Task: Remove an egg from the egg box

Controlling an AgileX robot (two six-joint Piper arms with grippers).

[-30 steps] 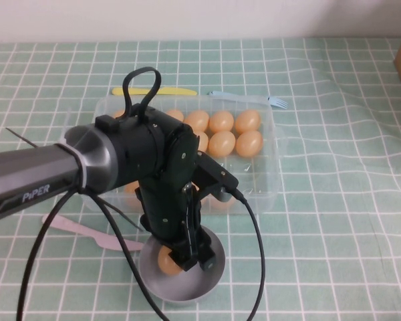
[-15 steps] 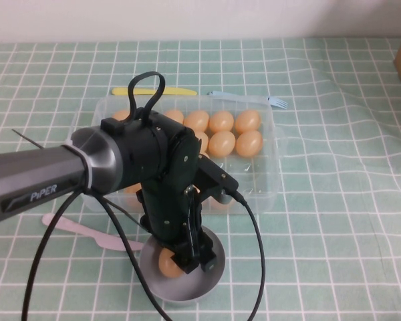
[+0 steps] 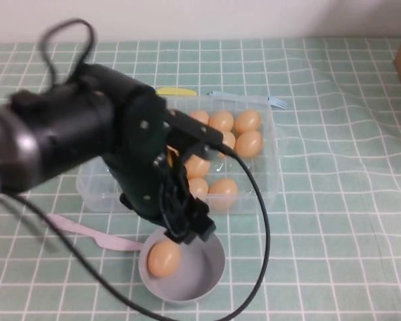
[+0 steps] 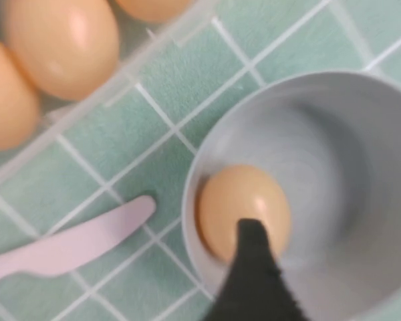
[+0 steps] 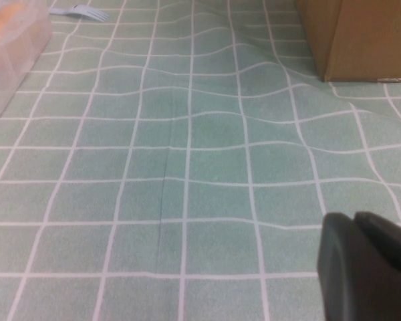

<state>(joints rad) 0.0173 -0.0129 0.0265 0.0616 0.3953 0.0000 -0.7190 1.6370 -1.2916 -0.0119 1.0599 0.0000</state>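
One egg [image 3: 164, 259] lies free in the round grey bowl [image 3: 214, 267] at the table's front. My left gripper [image 3: 190, 229] hangs just above the bowl's far rim, open and empty. In the left wrist view one black finger [image 4: 252, 264] shows in front of that egg [image 4: 244, 204] inside the bowl [image 4: 361, 134]. The clear egg box [image 3: 264, 180] stands behind the bowl and holds several pale orange eggs [image 3: 248, 121]; my arm hides its left half. Its edge [image 4: 120, 90] also shows in the left wrist view. My right gripper [image 5: 355, 222] is shut over bare cloth, away from both.
A pink plastic knife [image 3: 87, 233] lies left of the bowl, also in the left wrist view [image 4: 67, 241]. A yellow knife [image 3: 176, 91] and a blue fork [image 3: 254, 98] lie behind the egg box. A cardboard box [image 5: 361, 33] stands at the far right.
My left gripper has let go of the egg, which now lies in the bowl. The arm has risen almost straight up.
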